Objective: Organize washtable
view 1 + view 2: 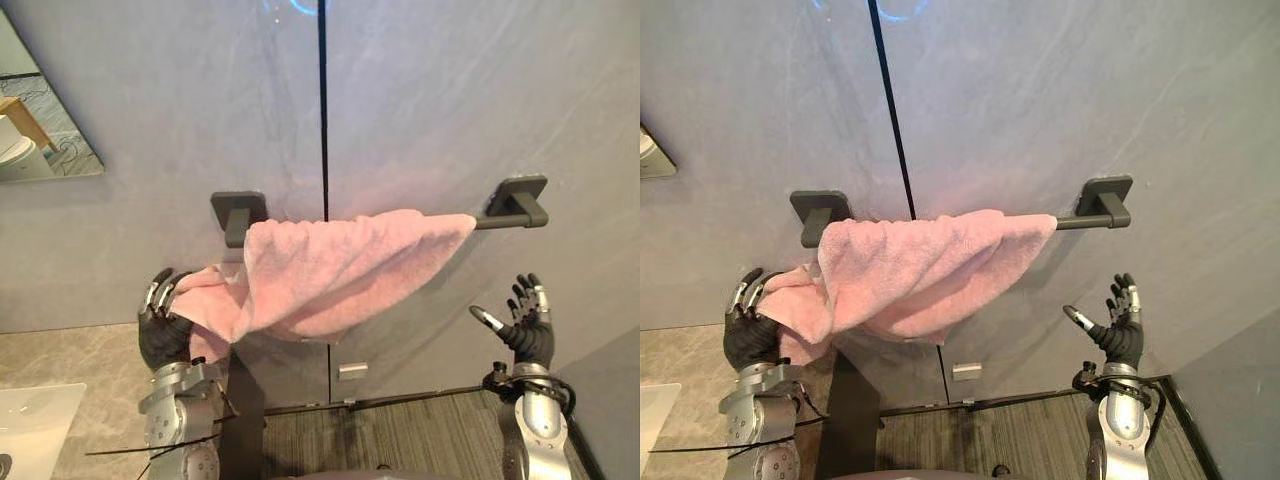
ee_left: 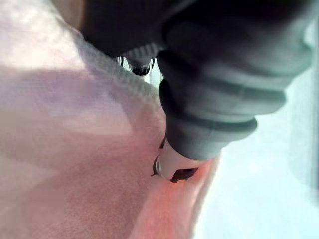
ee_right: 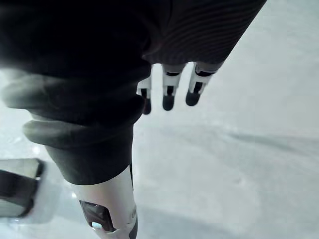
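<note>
Silver fingers of the left hand are spread beside a bunched lower corner of the pink towel, so the hand is open against the cloth. The left wrist view supplies the close detail. Its thumb is pressed into a fold of the pink pile, and cloth lies against the dark ribbed cover.

From that corner the towel rises to the right and hangs over the dark towel bar. It covers the bar from the left bracket almost to the right bracket. The drape is uneven, lowest at the left end, and a short stretch of bare bar shows at the right end.

The right hand is raised below that bare end, well apart from the towel. Its fingers are spread and it is empty. The right wrist view confirms straight fingers with the plain grey wall beyond them, and a bracket shows at the picture's edge.

A dark vertical seam divides the wall behind the bar. The left eye view takes in a mirror at the upper left and a stone countertop below the left hand.
</note>
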Motion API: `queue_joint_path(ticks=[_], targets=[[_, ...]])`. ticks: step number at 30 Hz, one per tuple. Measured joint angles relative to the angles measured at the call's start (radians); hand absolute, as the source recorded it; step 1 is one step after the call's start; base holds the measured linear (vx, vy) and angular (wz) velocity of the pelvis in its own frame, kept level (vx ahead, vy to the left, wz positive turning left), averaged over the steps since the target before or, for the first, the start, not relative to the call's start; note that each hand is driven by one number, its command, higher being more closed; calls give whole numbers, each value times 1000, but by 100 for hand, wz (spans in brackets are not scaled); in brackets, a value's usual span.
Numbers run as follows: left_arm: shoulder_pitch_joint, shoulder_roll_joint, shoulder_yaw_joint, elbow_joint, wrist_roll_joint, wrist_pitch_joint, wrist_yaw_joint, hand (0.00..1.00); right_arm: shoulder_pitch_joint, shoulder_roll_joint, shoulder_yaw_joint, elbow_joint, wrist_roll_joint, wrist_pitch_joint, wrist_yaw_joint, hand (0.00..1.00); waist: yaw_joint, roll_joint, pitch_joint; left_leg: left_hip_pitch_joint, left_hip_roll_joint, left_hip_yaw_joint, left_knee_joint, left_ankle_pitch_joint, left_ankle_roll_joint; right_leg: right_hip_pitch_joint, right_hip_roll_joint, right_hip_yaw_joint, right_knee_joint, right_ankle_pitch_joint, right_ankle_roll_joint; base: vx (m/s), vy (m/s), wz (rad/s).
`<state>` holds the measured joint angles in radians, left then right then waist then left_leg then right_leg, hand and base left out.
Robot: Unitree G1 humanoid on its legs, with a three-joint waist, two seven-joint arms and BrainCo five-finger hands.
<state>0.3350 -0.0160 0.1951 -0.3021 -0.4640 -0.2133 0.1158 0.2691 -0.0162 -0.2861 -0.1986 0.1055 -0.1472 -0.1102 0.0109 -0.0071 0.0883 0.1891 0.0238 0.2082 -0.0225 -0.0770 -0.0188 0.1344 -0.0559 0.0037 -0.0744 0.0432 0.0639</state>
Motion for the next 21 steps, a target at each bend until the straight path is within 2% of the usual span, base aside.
queue_joint_path(ticks=[5, 8, 14, 17, 21], targets=[[0, -2, 86, -3, 5, -1, 6, 0, -45, -1, -84, -35, -28, 0, -23, 0, 2, -12, -8, 1, -2, -6, 1, 0, 0, 4, -2, -4, 1, -2, 1, -16, -14, 2], [0, -12, 92, -3, 4, -2, 9, 0, -46, -2, -91, -35, -30, 0, -22, 0, 2, -10, -8, 1, -4, -10, 2, 0, 0, 5, -4, -7, 2, -2, 1, -44, -18, 4], [3, -32, -33, 9, -9, -17, -9, 0, -45, -2, -23, -28, -36, 1, -18, 0, 5, -7, -9, 1, -11, -19, -5, 5, 6, 5, -13, -22, 9, -5, 4, -48, -11, 7], [6, -29, -100, 48, -19, -39, -29, 0, -44, -3, 102, 21, -12, -1, 26, 0, 9, -2, -12, 3, -17, -22, -8, 9, 10, 2, -18, -25, 18, -8, 8, -49, -7, 5], [16, -8, -152, 92, -37, -39, -55, 0, -44, -14, 132, 45, 21, 1, 70, 0, 9, 2, -15, 7, -25, -20, -8, 9, 11, 3, -27, -23, 20, -9, 12, -51, 13, -1]])
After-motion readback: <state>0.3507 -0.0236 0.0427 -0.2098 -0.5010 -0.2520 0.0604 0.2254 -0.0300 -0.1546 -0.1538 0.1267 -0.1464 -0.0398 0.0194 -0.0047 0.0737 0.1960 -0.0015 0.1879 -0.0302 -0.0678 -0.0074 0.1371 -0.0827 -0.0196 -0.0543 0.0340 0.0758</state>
